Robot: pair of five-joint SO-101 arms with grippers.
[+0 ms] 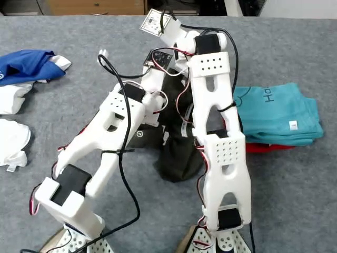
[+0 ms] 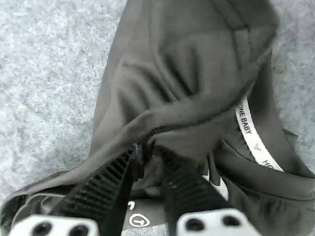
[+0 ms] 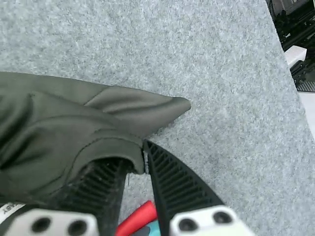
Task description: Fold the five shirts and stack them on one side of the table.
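A dark olive shirt (image 1: 178,158) hangs bunched at the table's middle, between and under both arms. In the left wrist view my left gripper (image 2: 147,153) is shut on a gathered fold of the dark shirt (image 2: 187,83), whose neck label shows beside it. My right gripper (image 3: 143,153) is shut on a pointed edge of the same shirt (image 3: 74,128), lifted above the grey table. A folded teal shirt (image 1: 276,113) lies on a folded red shirt (image 1: 268,147) at the right side. A crumpled blue shirt (image 1: 26,66) and two white shirts (image 1: 11,97) (image 1: 13,141) lie at the left.
The grey felt table top (image 1: 295,200) is bare at the front right and far right. Cables loop over the left arm (image 1: 100,153). A wooden cabinet (image 1: 95,6) stands behind the table's back edge.
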